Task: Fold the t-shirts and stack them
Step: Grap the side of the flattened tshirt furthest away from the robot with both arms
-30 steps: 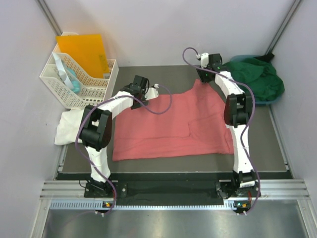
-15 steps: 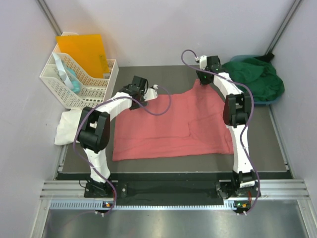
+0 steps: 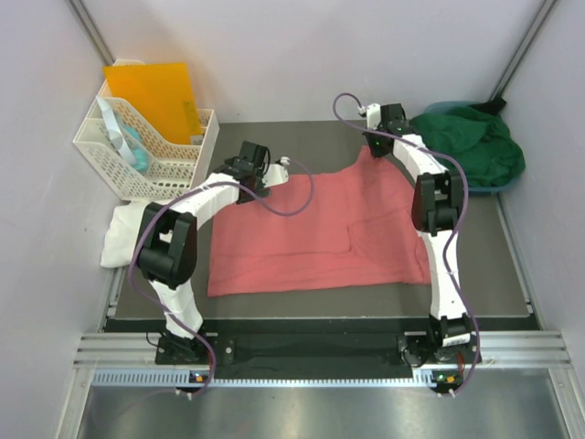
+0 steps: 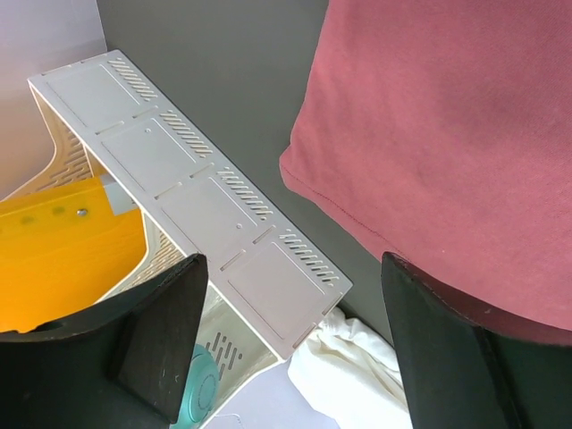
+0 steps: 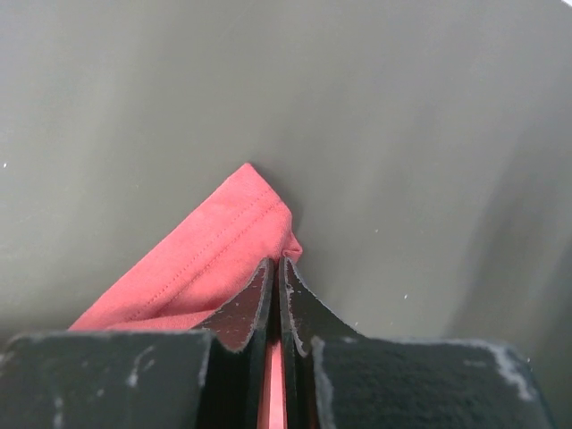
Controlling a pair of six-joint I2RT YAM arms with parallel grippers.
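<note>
T-shirt (image 3: 311, 238) of soft salmon-pink cloth lies flat.

White t-shirt (image 3: 121, 236) partly behind the left arm (image 3: 167, 249), its shape unclear

The dark grey surface (image 3: 302, 137) carries a pink shirt (image 3: 311, 238) spread flat mid-surface, a white basket (image 3: 146, 169) far left, a white shirt (image 3: 123, 240) bunched beside it, and a green shirt (image 3: 475, 146) heaped far right.
</note>
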